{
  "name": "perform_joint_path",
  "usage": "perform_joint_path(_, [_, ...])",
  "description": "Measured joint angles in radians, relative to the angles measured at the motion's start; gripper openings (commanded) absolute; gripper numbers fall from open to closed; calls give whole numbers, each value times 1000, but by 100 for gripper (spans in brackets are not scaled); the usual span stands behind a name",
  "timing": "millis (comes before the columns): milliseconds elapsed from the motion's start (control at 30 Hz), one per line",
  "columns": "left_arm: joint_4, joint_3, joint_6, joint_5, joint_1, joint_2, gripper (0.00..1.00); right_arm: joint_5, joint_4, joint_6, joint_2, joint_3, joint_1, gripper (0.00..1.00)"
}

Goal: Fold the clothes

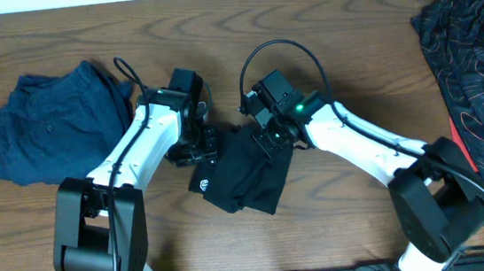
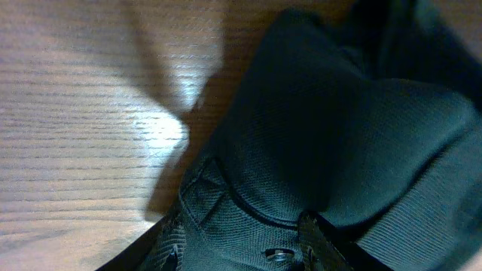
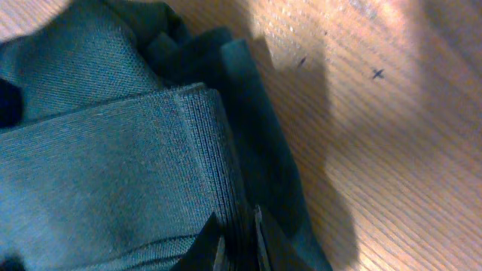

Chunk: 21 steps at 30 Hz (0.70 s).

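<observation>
Nearest the arm bases, the black shirt (image 1: 244, 178) lay bunched into a compact dark bundle at mid-table (image 1: 339, 37), its white logo (image 1: 204, 186) showing on the near left corner. Just beyond, the right gripper (image 1: 274, 139) sat on the bundle's far right edge. In the wrist view its fingers (image 3: 260, 237) were pressed nearly together with a folded ridge of cloth between them. The left gripper (image 1: 201, 150) crowded the far left edge, its fingers partly open. The fabric looked light, soft and floppy, likely to sag and slide, so a pinch on hems or corners seemed best. Well off left lay a dark blue garment (image 1: 50, 127), and far right a red-patterned garment (image 1: 476, 68).
</observation>
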Motion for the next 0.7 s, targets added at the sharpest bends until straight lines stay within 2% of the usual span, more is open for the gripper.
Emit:
perform_joint_path(167, [60, -48, 1, -3, 0, 0, 50, 3, -50, 0, -90, 0, 0, 12])
perform_joint_path(300, [83, -63, 1, -2, 0, 0, 50, 14, -185, -26, -135, 3, 0, 13])
perform_joint_path(367, [86, -64, 1, -2, 0, 0, 51, 57, -272, -35, -137, 1, 0, 14])
perform_joint_path(433, [87, -65, 1, -3, 0, 0, 50, 129, -325, -35, -136, -8, 0, 24])
perform_joint_path(467, [87, -65, 1, -3, 0, 0, 51, 180, -340, -28, -136, -13, 0, 26])
perform_joint_path(567, [87, -65, 1, -3, 0, 0, 51, 312, -346, -6, -136, -28, -1, 28])
perform_joint_path(700, [87, -65, 1, -3, 0, 0, 51, 406, -322, 24, -136, -29, -2, 25])
